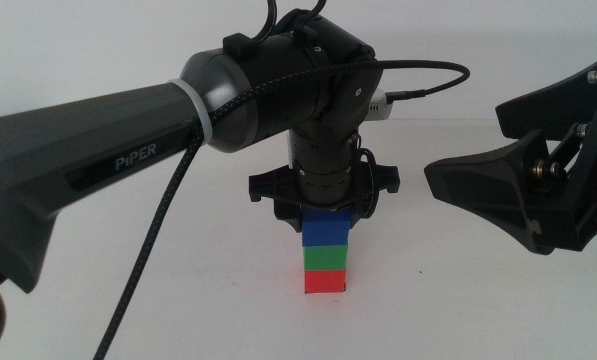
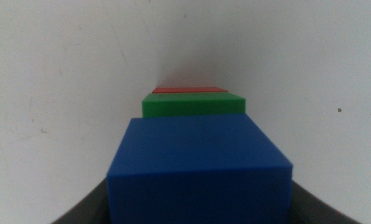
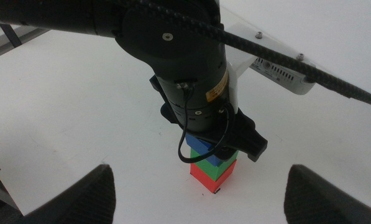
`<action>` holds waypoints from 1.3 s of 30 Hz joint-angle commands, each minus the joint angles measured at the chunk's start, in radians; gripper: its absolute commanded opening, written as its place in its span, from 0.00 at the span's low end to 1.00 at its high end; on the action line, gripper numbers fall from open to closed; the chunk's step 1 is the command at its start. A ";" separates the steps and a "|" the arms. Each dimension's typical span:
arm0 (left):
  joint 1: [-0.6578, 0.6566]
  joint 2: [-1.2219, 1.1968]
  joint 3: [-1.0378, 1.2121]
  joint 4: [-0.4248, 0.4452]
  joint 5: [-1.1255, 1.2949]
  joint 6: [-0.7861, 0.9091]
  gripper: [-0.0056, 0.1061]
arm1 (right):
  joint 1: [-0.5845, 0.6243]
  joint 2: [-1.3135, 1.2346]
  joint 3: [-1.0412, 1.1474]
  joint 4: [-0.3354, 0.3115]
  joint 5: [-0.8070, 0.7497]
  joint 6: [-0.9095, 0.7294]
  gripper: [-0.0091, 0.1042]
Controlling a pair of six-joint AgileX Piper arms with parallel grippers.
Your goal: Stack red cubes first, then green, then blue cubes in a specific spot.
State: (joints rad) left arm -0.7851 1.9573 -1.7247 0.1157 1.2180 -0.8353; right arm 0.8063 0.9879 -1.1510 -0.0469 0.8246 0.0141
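"PiPER" marks the left arm (image 1: pixel 98 150), whose left gripper (image 1: pixel 323 205) clasps the blue cube (image 1: pixel 326 230) atop the green cube (image 1: pixel 326 257) and red cube (image 1: pixel 326 281); right gripper (image 1: pixel 518 190) waits open nearby

The left gripper (image 1: pixel 325 212) is covering the top of the blue cube (image 1: pixel 326 228), its jaw tips showing on either side of the cube. The specific spot is lying unseen beneath the red cube (image 1: pixel 326 281). The picture's edge is cropping the right gripper (image 3: pixel 201 186).
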 commanded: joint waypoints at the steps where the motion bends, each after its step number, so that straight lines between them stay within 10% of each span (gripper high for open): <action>1: -0.004 -0.008 -0.012 0.006 -0.012 -0.002 0.31 | 0.001 -0.005 0.003 -0.003 -0.013 -0.006 0.90; 39: 0.014 -0.140 -0.012 0.008 0.003 0.195 0.88 | 0.001 -0.005 0.003 -0.003 -0.013 -0.006 0.90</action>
State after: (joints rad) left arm -0.7803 1.8762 -1.7247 0.1234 1.2172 -0.6786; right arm 0.8063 0.9879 -1.1510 -0.0469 0.8246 0.0141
